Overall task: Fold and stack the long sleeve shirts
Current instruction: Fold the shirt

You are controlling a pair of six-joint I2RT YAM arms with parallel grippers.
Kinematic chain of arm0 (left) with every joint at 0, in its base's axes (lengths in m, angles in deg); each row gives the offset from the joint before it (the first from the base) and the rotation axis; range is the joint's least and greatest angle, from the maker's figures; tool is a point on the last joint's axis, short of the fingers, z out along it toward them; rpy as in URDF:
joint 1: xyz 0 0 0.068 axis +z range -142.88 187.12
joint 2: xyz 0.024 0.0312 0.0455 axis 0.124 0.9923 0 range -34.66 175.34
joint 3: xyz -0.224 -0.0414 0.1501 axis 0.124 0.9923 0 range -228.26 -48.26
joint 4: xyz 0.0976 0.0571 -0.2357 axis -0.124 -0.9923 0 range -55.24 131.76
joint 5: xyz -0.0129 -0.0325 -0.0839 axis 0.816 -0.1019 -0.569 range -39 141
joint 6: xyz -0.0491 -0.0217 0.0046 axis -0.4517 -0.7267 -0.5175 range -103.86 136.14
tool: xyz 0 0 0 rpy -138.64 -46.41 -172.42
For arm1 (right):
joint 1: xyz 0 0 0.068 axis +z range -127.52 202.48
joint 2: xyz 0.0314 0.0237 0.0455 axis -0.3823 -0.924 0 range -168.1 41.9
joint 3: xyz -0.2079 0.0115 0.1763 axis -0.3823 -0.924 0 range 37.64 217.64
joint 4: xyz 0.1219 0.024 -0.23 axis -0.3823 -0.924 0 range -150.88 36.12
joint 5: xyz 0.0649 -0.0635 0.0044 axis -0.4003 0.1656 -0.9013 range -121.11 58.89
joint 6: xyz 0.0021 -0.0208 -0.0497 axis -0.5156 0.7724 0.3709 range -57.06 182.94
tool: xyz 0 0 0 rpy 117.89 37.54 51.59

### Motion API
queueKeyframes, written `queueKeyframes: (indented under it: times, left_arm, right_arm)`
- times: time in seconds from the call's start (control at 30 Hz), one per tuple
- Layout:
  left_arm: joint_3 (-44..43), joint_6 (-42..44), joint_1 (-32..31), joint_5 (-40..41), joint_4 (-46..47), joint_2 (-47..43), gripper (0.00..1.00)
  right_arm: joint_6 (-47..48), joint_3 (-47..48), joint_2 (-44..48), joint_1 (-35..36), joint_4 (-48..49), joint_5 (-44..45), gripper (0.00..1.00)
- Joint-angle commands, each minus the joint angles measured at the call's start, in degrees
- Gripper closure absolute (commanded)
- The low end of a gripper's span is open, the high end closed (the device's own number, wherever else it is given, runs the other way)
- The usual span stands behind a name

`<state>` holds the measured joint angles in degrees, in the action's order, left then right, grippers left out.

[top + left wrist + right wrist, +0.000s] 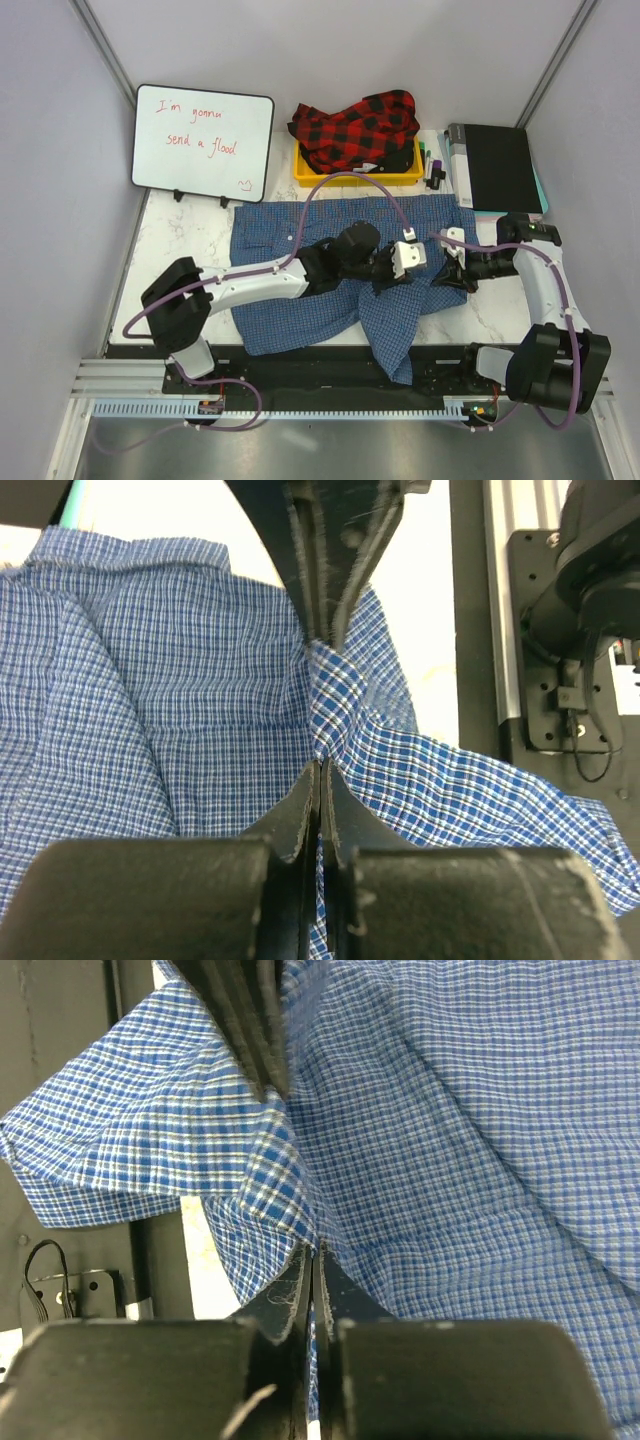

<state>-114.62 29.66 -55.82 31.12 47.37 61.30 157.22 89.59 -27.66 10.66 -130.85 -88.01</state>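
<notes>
The blue shirt [290, 250] lies spread across the middle of the white, marble-patterned table [180, 240]. One part of it droops over the near edge onto the black base rail [300, 365]. Both sets of jaws meet over its right half, just beside each other.

The left jaws, at the end of the left arm [250, 283], are pressed fully together on a raised ridge of the cloth. The right jaws, on the right arm [545, 290], are likewise closed tight and pinch the same ridge from the opposite side. In each wrist view the fabric runs straight in between the closed black fingers, with the other arm's fingers clamped a little further along the fold.

The shirt is thin woven cloth in a fine blue-and-white check, soft and wrinkled, and it tents up where it is pinched. The fingers are black and wedge-shaped, with a little fluff on their edges.

At the far edge, the red-and-black plaid shirt [355, 128] is heaped in a yellow bin [305, 178] and spills over its rim. A whiteboard [203, 140] with red handwriting leans at the far left. Markers [430, 165] and a black case [495, 165] sit at the far right. A purple cable [350, 177] arcs above the blue shirt, and the two arms cover its middle from the top camera.
</notes>
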Motion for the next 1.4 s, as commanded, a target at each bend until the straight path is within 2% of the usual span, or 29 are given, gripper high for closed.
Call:
queueKeyframes:
  times: [0.0,0.03,0.1,0.2,0.33,0.4,0.43,0.5,0.6,0.73,0.9,1.03,1.2,1.37]
  left_arm:
    - [-4.2,-0.2,-0.3,-2.1,-3.9,-4.0,0.89]
    - [-3.8,0.4,-0.2,-1.0,-5.2,-5.6,0.65]
    - [-0.6,0.7,1.8,-0.3,-10.3,-12.1,0.5]
    - [2.5,3.3,6.8,-0.4,-22.9,-20.4,0.47]
    - [7.6,18.5,14.7,-2.0,-40.5,-27.9,0.49]
    - [10.4,24.2,21.0,-4.4,-50.5,-29.9,0.49]
    - [11.3,30.0,22.7,-5.2,-53.4,-30.2,0.5]
    - [15.0,34.4,27.1,-5.3,-59.1,-32.0,0.5]
    - [22.1,37.1,28.0,-1.9,-59.2,-34.0,0.5]
    - [30.1,39.1,29.2,4.6,-54.2,-30.8,0.55]
    - [32.4,41.6,30.9,10.2,-47.3,-25.2,0.56]
    - [32.3,45.1,36.1,12.9,-40.7,-17.9,0.57]
    - [26.7,47.6,43.2,11.9,-40.0,-12.3,0.59]
    - [22.1,49.3,44.0,2.1,-48.5,-16.9,0.55]
  right_arm:
    - [-3.3,5.1,1.6,-0.1,-6.4,-1.5,1.0]
    - [-3.8,5.8,2.1,-0.2,-6.4,-1.5,1.0]
    - [-4.6,7.7,2.6,-0.3,-6.5,-1.5,1.0]
    - [-5.1,9.9,2.9,-0.3,-6.5,-1.7,1.0]
    - [-4.1,10.8,0.9,-0.3,-6.5,-0.5,1.0]
    - [-3.1,10.5,0.5,-0.3,-6.5,0.8,1.0]
    - [-2.7,10.1,0.3,-0.3,-6.5,2.5,1.0]
    - [-1.9,9.8,0.4,-0.3,-6.3,4.9,1.0]
    - [-4.4,10.7,0.2,-0.4,-4.7,6.0,1.0]
    - [-6.5,12.3,-0.4,-0.4,-3.2,4.2,1.0]
    - [-6.5,11.3,-1.4,-0.1,-3.0,5.5,1.0]
    - [-10.0,8.9,-2.6,1.6,1.3,5.9,1.0]
    - [-16.4,8.2,-3.5,3.5,9.5,5.6,1.0]
    - [-19.6,10.1,-4.4,5.2,10.5,5.4,1.0]
